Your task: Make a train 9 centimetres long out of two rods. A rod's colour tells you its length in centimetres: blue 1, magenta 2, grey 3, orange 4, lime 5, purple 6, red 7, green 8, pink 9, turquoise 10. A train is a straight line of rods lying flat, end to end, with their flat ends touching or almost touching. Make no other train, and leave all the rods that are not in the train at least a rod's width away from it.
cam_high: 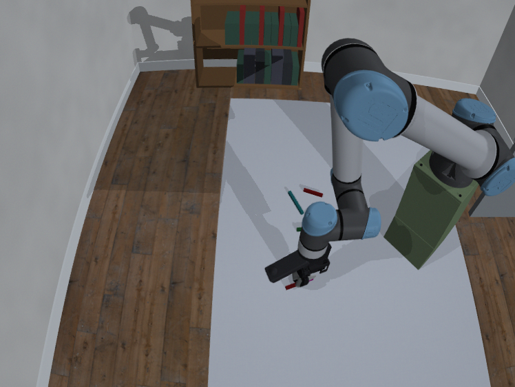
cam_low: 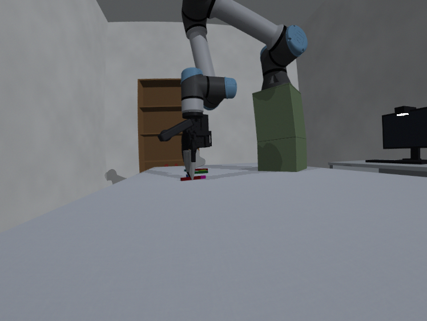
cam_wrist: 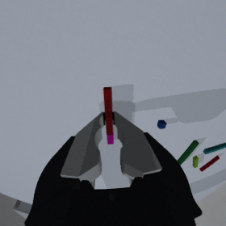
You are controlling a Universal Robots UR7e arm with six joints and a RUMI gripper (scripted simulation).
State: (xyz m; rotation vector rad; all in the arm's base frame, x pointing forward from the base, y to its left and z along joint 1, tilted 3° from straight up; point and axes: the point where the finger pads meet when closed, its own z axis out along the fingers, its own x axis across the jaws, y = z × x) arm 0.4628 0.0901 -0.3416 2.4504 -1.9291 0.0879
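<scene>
My gripper (cam_wrist: 108,112) is shut on a red rod (cam_wrist: 107,106) that lies flat on the table, gripped near its near end. A short magenta rod (cam_wrist: 110,140) lies in line with it, touching that end, between my fingers. In the top view the red rod (cam_high: 290,286) sticks out left of the gripper (cam_high: 300,282) and the magenta rod sticks out right. The exterior view shows the gripper's fingertips (cam_low: 189,176) down at the table on the red rod (cam_low: 188,179), with the magenta rod (cam_low: 201,177) beside them.
A blue rod (cam_wrist: 161,123), a green rod (cam_wrist: 187,152), a lime rod (cam_wrist: 195,161), a turquoise rod (cam_wrist: 214,148) and a second red rod (cam_wrist: 209,163) lie apart to the right. The green pedestal (cam_high: 428,208) stands at the table's right side.
</scene>
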